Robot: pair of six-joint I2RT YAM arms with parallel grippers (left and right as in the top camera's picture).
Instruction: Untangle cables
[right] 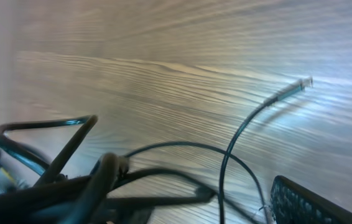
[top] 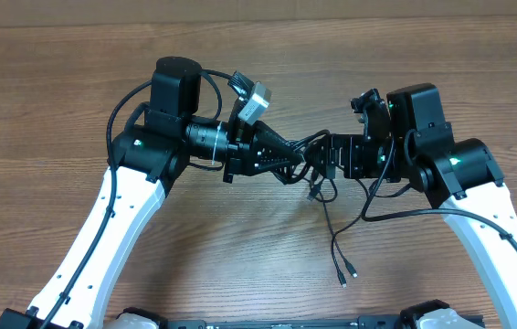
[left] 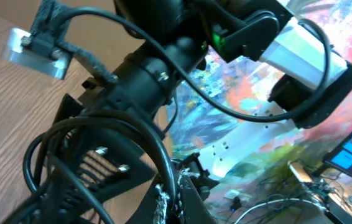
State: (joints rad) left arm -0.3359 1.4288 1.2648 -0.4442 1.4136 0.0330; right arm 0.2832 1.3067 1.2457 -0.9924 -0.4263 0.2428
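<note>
The cables (top: 314, 175) form a small black knot held above the table between my two grippers. Two thin strands (top: 332, 228) trail from it toward the front edge and end in small plugs (top: 342, 277). My left gripper (top: 297, 157) points right and is shut on a black cable (left: 163, 155) that runs between its frayed pads (left: 161, 200). My right gripper (top: 328, 157) faces it from the right and is open. In the right wrist view one ribbed finger (right: 300, 202) shows at lower right. Cable loops (right: 101, 180) cross the gap, and a silver-tipped plug (right: 303, 83) lies on the wood.
The wooden table (top: 58, 64) surrounds both arms. A silver camera (top: 257, 100) with thick black wiring sits on my left wrist. The right arm's body (left: 300, 50) fills the upper part of the left wrist view.
</note>
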